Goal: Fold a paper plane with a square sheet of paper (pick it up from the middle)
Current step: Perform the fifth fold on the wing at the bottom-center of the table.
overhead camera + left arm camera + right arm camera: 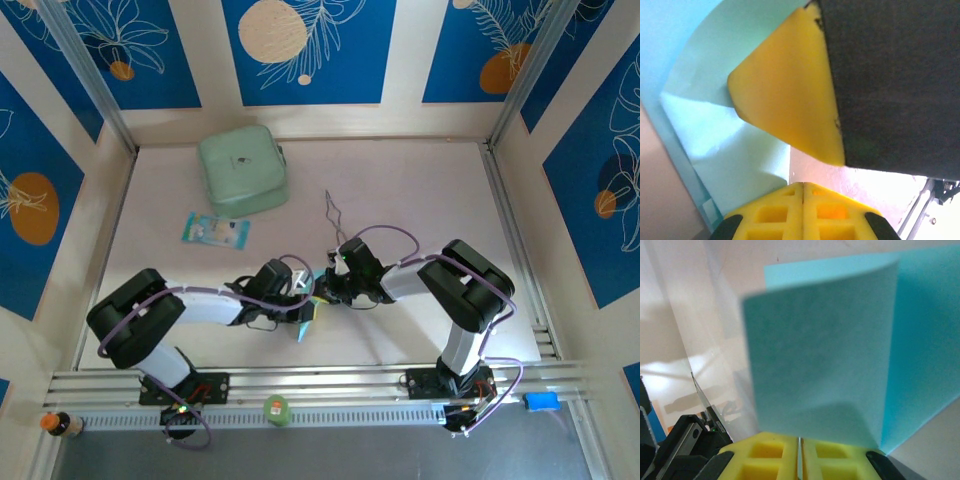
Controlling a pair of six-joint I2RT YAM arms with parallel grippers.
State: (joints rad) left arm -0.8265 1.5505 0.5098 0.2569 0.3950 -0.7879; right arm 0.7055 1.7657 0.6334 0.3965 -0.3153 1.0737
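Two grippers, both closed: my right gripper (800,452) pinches the thin cyan folded paper sheet (820,365) mid-frame, my left gripper (803,197) beside it.

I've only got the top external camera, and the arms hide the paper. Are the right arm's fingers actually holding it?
Observer: Yes. In the right wrist view the right gripper is shut on the square sheet of paper, its lower edge between the fingers.
Operator: Is the sheet flat?
Observer: No, it curves over on itself, one layer in front of the other.
Operator: And the left side?
Observer: In the left wrist view the left gripper is shut right beside the sheet; whether it pinches paper, I cannot tell.
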